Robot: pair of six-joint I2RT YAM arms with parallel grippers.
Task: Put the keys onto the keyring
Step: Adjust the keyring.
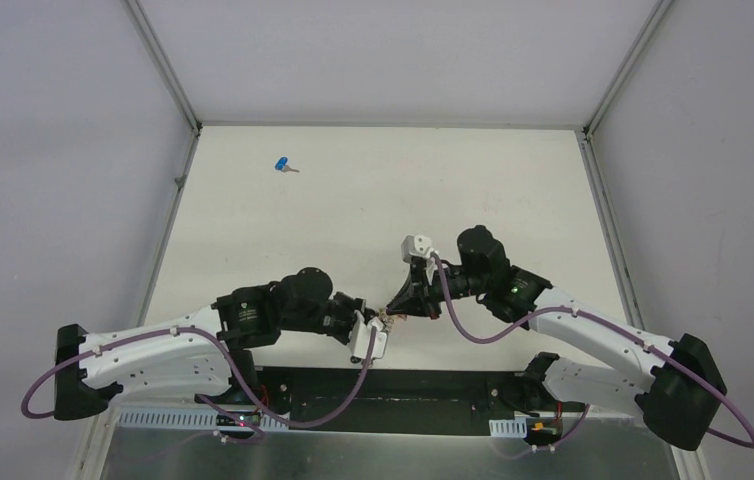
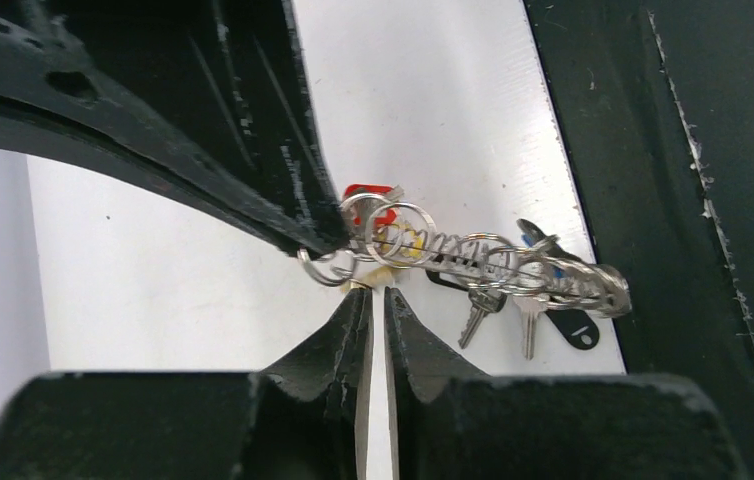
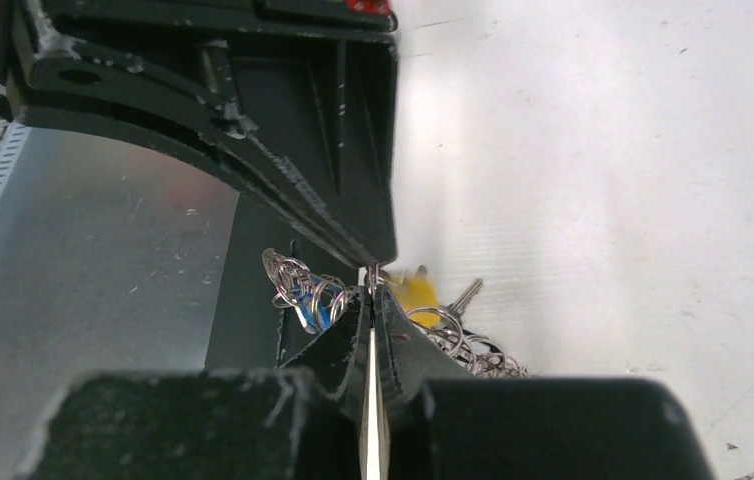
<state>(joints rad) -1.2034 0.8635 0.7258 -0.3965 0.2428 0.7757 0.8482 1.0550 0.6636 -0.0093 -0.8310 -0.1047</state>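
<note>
The keyring (image 2: 483, 262) hangs in the air as a long bunch of silver rings and small keys, and it also shows as keyring (image 3: 453, 335) in the right wrist view. My right gripper (image 3: 370, 292) is shut on one of its wire loops. My left gripper (image 2: 374, 292) meets it tip to tip, slightly open with nothing between its fingertips. From above, the left gripper (image 1: 381, 322) and right gripper (image 1: 391, 312) touch near the front edge. A blue key (image 1: 283, 165) lies alone at the far left of the table.
A black base plate (image 1: 403, 400) and grey metal strip run along the near edge under both arms. White walls enclose the table on three sides. A black tag (image 2: 575, 328) dangles from the bunch.
</note>
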